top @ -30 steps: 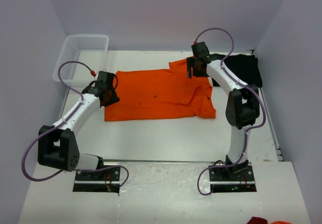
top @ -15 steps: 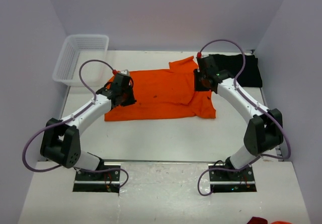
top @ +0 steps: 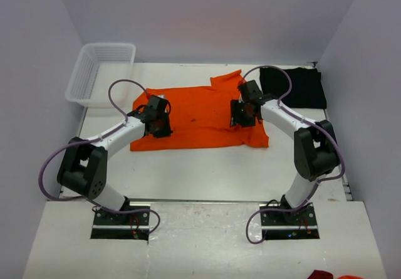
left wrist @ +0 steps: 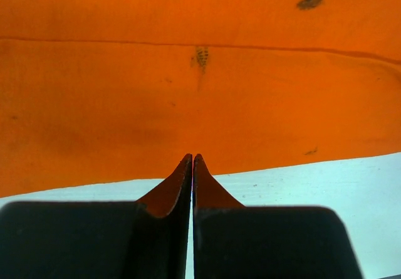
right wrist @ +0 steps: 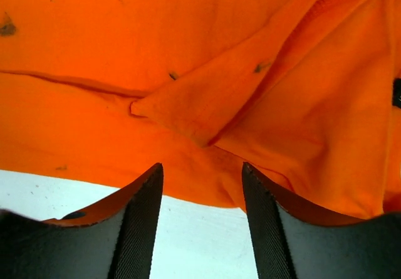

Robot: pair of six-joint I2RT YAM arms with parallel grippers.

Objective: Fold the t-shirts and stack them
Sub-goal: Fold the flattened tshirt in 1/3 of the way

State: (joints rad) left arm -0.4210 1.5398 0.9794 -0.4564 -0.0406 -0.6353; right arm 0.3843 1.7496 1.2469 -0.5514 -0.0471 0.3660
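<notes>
Top view first. The orange t-shirt (top: 200, 119) lies spread flat in the middle of the table (top: 207, 172). It's probably laid out like that so an arm can work each end of a fold. The left gripper (top: 161, 128) is over the shirt's left part and the right gripper (top: 238, 115) is over the right part, next to the sleeve. My guess is they're paired up to lift together.

The black t-shirt (top: 293, 88) sits in the far right corner, well apart from both claws. It's in a compact rectangle, so it's likely parked there as the base of the stack. A white mesh basket (top: 100, 72) sits off the far left corner.

Left wrist view: the claw is pinched right down, tips together, right at the orange shirt's near hem where it meets the white table. I honestly can't tell whether any cloth is nipped between them.

Right wrist view: the claw is spread to a middling width with nothing between the fingers. It hangs over the near hem, with a folded-over flap of orange just beyond.

Count: two shirts (one orange, one black), one basket, two arms, two claws.
</notes>
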